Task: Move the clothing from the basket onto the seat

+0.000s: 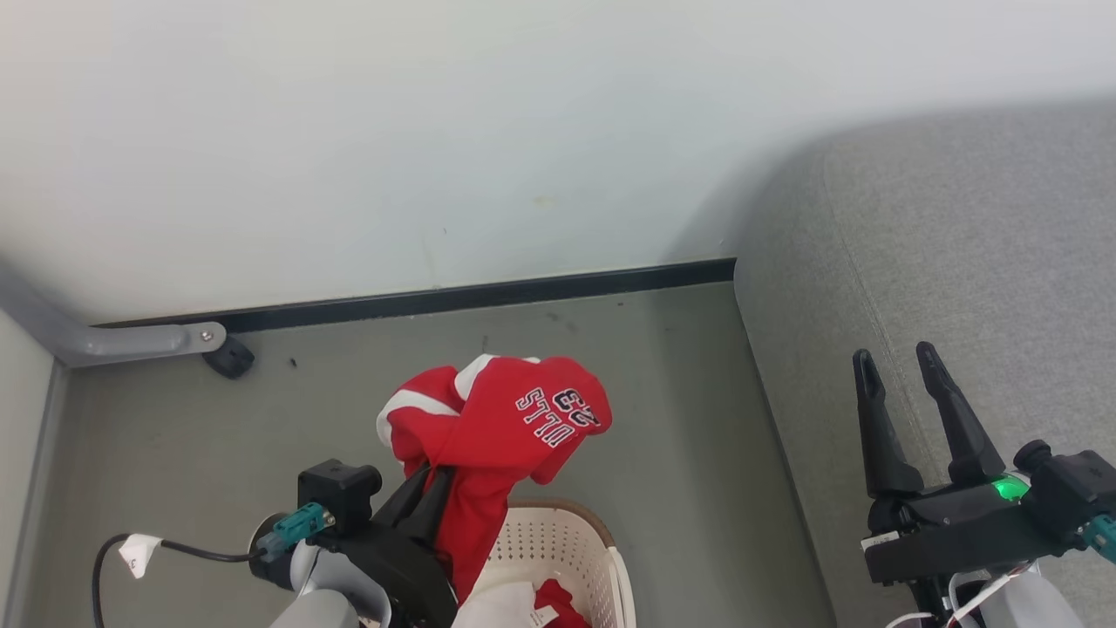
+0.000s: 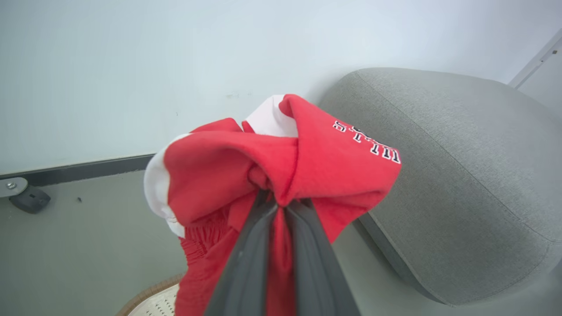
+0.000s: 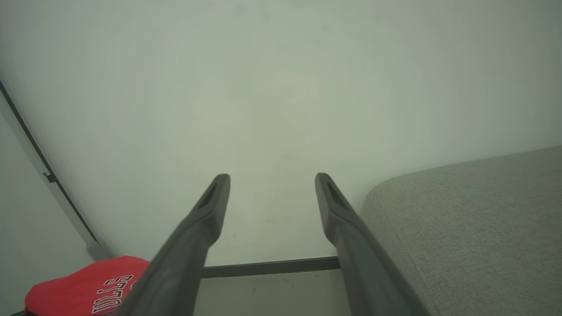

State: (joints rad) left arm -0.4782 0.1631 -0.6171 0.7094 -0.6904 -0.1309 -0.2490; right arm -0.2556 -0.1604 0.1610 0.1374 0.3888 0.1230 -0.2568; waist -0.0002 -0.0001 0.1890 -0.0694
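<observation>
My left fingers (image 2: 246,272) clamp the red garment (image 1: 506,419), holding it above the basket (image 1: 558,541) at 6 o'clock, where more clothing (image 1: 558,604) lies. My right fingers (image 1: 881,419) stand wide apart, empty, by the seat (image 1: 959,262) at 3 o'clock.

Red clothing (image 1: 499,420) hangs bunched above the cream basket (image 1: 558,542), beside the grey seat (image 1: 959,262).

Red garment (image 1: 497,419): soft matt cloth. Laundry basket (image 1: 558,542): smooth perforated plastic, slight sheen. Seat (image 1: 959,262): coarse-woven matt fabric. Floor (image 1: 663,392): smooth, matt.
</observation>
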